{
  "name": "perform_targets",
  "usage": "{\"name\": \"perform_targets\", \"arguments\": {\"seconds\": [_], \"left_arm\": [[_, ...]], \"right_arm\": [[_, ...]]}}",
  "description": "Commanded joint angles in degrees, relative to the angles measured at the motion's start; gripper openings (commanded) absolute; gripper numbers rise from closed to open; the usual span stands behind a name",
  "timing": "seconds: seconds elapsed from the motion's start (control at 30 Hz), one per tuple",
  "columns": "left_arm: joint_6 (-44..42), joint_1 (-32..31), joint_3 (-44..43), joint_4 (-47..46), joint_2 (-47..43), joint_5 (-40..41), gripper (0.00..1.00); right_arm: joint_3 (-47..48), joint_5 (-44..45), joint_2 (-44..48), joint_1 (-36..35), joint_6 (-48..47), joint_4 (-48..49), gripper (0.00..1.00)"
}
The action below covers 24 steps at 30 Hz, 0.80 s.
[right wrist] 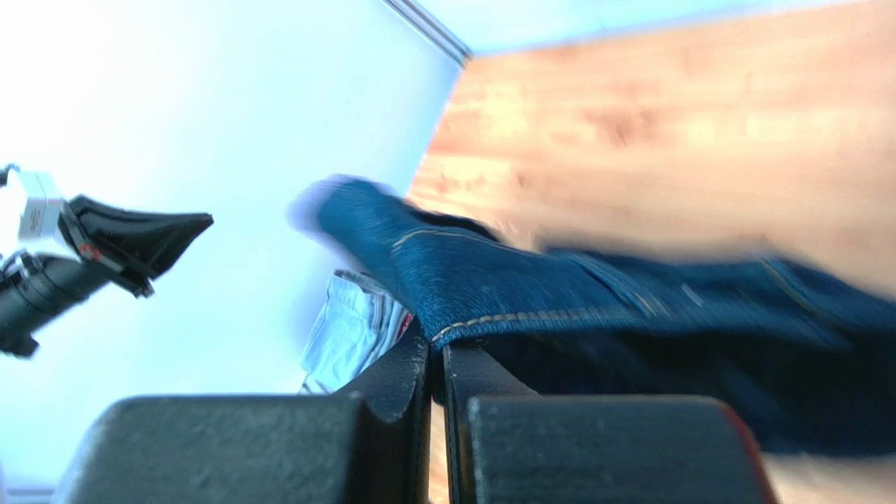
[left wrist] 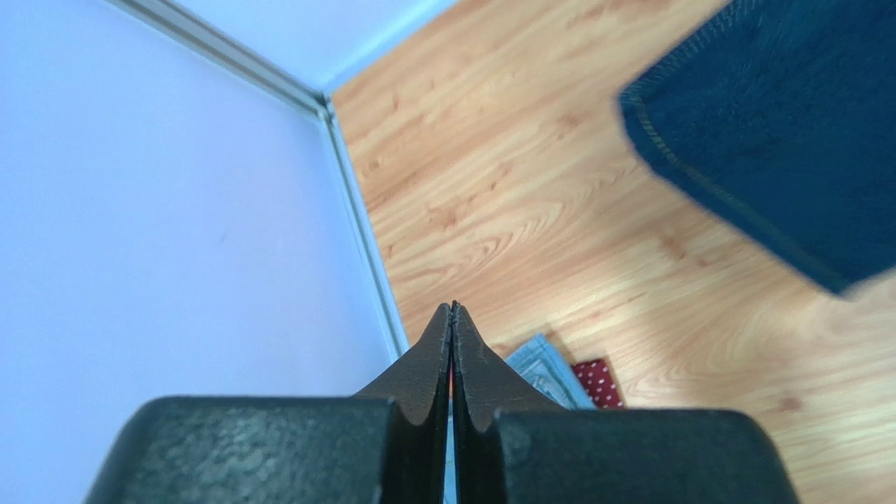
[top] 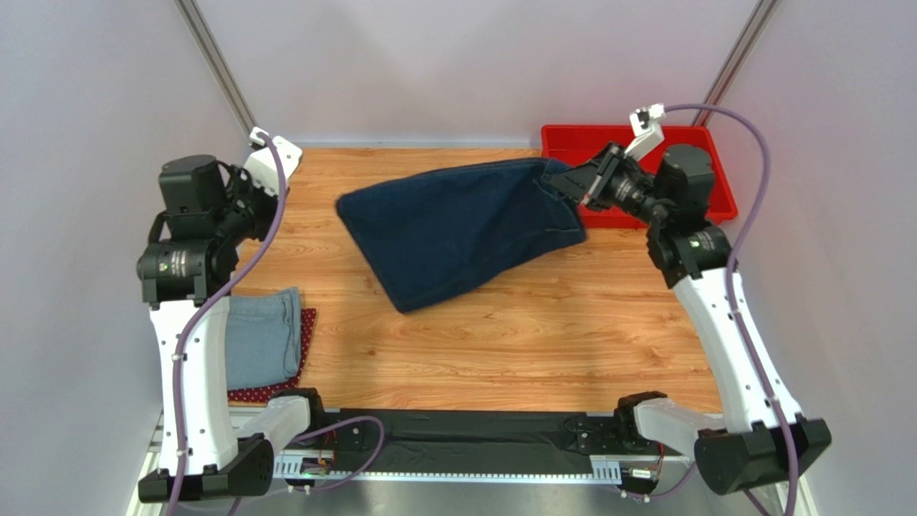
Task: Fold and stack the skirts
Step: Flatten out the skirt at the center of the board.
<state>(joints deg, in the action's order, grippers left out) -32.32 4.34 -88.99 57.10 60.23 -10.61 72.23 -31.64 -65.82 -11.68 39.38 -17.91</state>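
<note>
From above, the large dark navy skirt (top: 463, 231) lies spread on the far middle of the wooden counter (top: 517, 333). It is plain dark denim with an uneven outline, and its right corner is pulled up towards the red tray (top: 560, 145). The right end effector (top: 560, 188) is clamped on that corner. At the near left edge, the light blue skirt (top: 264, 339) lies folded on top of the dark red skirt (top: 305, 328), whose white dots show at the border. The left arm (top: 199, 231) is raised above this pile.

In the left wrist view, the left end effector (left wrist: 452, 315) has its fingers pressed together with nothing between them. The navy skirt shows a hem with light stitching at the upper right.

In the right wrist view, the picture is blurred. The fingers pinch a stitched edge of the navy denim, and the cloth hangs away to the right.
</note>
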Motion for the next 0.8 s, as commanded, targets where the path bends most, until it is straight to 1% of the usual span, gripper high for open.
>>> {"name": "perform_targets", "arguments": {"seconds": [0.0,0.07,0.13,0.23,0.27,0.3,0.33,0.37,0.4,0.43,0.5,0.53,0.57,0.6,0.63,0.67,0.7,0.77], "left_arm": [[4.10,0.50,-8.98,8.63,-0.46,-5.29,0.00],[5.33,0.50,-10.32,8.65,-0.20,-6.00,0.00],[6.21,0.50,-8.23,6.46,0.07,-7.05,0.00],[6.04,0.49,-0.85,5.22,0.59,-16.60,0.00],[5.95,0.23,1.17,4.52,0.68,-22.81,0.10],[6.91,-1.07,5.28,3.55,0.42,-24.88,0.18],[7.44,-2.04,7.23,0.85,0.16,-26.20,0.23],[8.40,-4.05,10.30,-0.57,-0.19,-26.91,0.34],[8.76,-4.16,11.20,-1.63,-0.20,-27.09,0.37],[8.93,-5.82,11.47,-2.34,0.06,-27.44,0.40],[9.11,-6.01,11.38,-2.26,0.59,-29.29,0.47],[9.11,-6.01,11.38,-2.43,0.51,-29.46,0.50],[9.20,-5.92,11.38,-2.61,-0.28,-29.12,0.56],[9.90,-5.92,11.30,-2.78,-0.63,-28.77,0.59],[10.34,-5.83,11.12,-3.05,-0.81,-28.33,0.62],[11.04,-5.48,10.77,-3.22,-0.99,-27.71,0.67],[11.83,-5.13,10.07,-3.22,-1.08,-27.71,0.69],[14.11,-3.04,8.84,-4.36,-1.69,-27.45,0.72]], "right_arm": [[4.93,-3.95,2.01,0.17,-6.42,-8.72,0.00],[6.69,-4.48,1.75,0.61,-5.89,-8.37,0.00],[7.14,-5.01,0.61,0.52,-5.28,-7.32,0.00],[5.91,-6.50,-1.50,0.61,-3.43,-5.65,0.00],[5.13,-6.94,-1.76,0.61,-3.34,-5.29,0.00],[4.07,-7.12,-2.11,0.52,-3.51,-5.29,0.00],[3.63,-7.38,-2.20,0.52,-3.95,-5.47,0.00],[3.54,-7.82,-2.73,0.61,-4.30,-6.42,0.00],[4.14,-9.04,-3.25,0.43,-4.74,-7.13,0.00],[4.59,-9.84,-3.69,0.26,-5.53,-7.75,0.00],[6.34,-12.47,-5.10,-1.75,-6.24,-8.19,0.00],[9.65,-13.01,-6.76,-2.90,-7.63,-8.54,0.00],[12.38,-13.36,-8.25,-6.21,-8.43,-9.50,0.00],[15.20,-13.80,-9.75,-8.07,-9.22,-10.21,0.00],[21.84,-14.93,-13.33,-10.18,-10.79,-10.39,0.00],[25.21,-16.34,-15.11,-12.38,-11.25,-10.39,0.00],[28.46,-19.92,-16.87,-16.75,-11.51,-10.13,0.00],[37.85,-23.54,-21.60,-22.12,-11.69,-10.39,0.00]]}}
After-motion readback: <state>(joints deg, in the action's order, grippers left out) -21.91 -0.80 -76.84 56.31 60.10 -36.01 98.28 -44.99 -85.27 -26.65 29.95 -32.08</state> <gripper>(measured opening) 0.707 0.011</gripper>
